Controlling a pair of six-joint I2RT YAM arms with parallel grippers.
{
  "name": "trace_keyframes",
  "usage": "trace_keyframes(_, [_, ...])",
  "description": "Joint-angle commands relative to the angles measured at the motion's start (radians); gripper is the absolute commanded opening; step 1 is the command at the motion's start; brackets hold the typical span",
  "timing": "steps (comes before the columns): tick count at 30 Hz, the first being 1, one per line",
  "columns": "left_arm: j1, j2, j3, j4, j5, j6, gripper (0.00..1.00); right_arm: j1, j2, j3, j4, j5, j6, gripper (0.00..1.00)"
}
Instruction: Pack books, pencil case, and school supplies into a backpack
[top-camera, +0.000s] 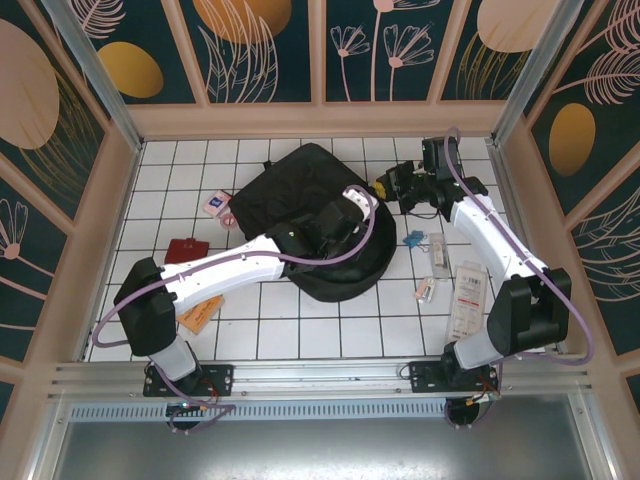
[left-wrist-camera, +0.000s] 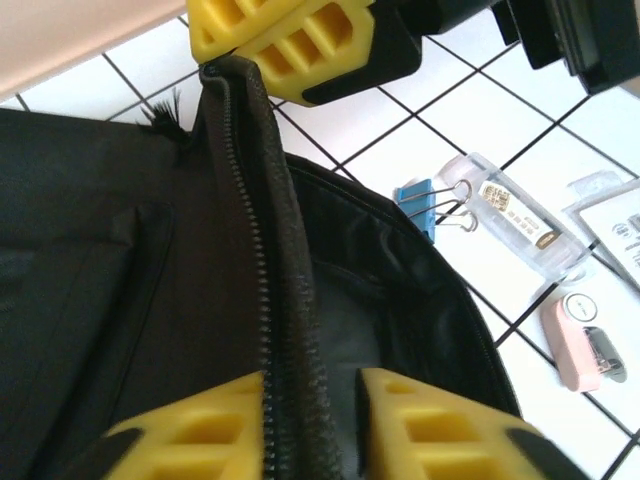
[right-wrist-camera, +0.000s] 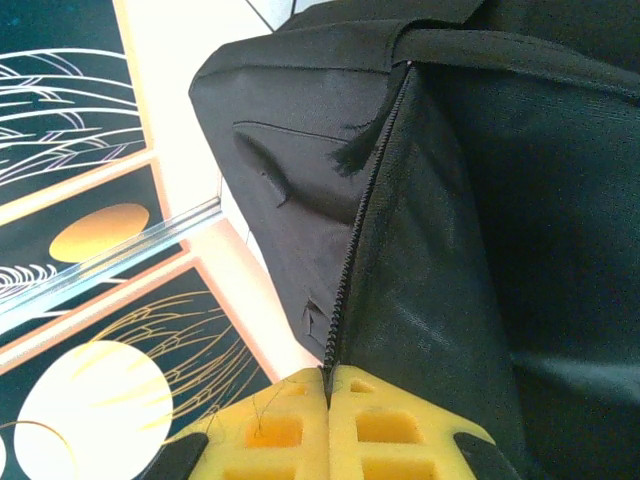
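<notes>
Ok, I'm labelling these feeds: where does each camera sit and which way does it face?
Top external: above, behind the arms, looking down at the table; both reach the backpack.
Left wrist: on the left arm, facing the backpack's zip; left fingers closing on it, right fingers beyond.
Right wrist: on the right arm, facing zip and wall; right fingers shut on the zip.
Shared: both wrist views show that zip.
</notes>
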Motion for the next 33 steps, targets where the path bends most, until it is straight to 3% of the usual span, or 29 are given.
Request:
trace_keyframes(1, [0.002,-0.012,0.007,0.013,0.016,0.029,0.09,-0.006,-0.049,0.004,0.038,-0.005,-0.014,0.0])
trace_keyframes(3, [0.005,-0.026,0.002,0.022,0.034,0.035,0.0,-0.006,-0.05,0.009,0.031,-0.002,-0.026,0.0])
trace_keyframes(5, [0.009,-0.032,0.002,0.022,0.062,0.045,0.0,-0.006,-0.052,0.019,0.025,0.002,-0.041,0.0])
trace_keyframes(7, [0.019,-0.037,-0.003,0.026,0.099,0.046,0.0,-0.005,-0.055,0.025,0.025,0.003,-0.062,0.07])
trace_keyframes(10, [0.042,-0.053,-0.011,0.033,0.135,0.035,0.0,0.001,-0.05,0.051,0.032,-0.013,-0.147,0.23])
trace_keyframes(13, [0.056,-0.083,-0.02,0.036,0.114,0.021,0.0,0.011,-0.053,0.103,0.022,-0.033,-0.281,0.49])
trace_keyframes(15, [0.06,-0.096,-0.013,0.03,0.136,0.03,0.0,0.012,-0.065,0.142,-0.021,-0.012,-0.363,0.73])
trace_keyframes(17, [0.06,-0.124,-0.029,0.055,0.23,0.083,0.0,0.013,-0.095,0.174,-0.062,0.044,-0.434,0.86])
trace_keyframes(18, [0.061,-0.133,-0.034,0.061,0.222,0.073,0.0,0.013,-0.114,0.187,-0.084,0.077,-0.459,0.91])
trace_keyframes(23, [0.078,-0.138,0.025,0.032,0.094,0.041,0.0,-0.014,-0.221,0.197,-0.168,0.205,-0.559,0.91])
trace_keyframes(27, [0.12,-0.121,0.08,0.005,0.166,0.028,0.0,-0.024,-0.274,0.155,-0.286,0.397,-0.637,0.85])
trace_keyframes(33, [0.178,-0.035,0.201,-0.078,0.33,0.003,0.0,-0.059,-0.316,-0.041,-0.313,0.404,-0.664,0.74])
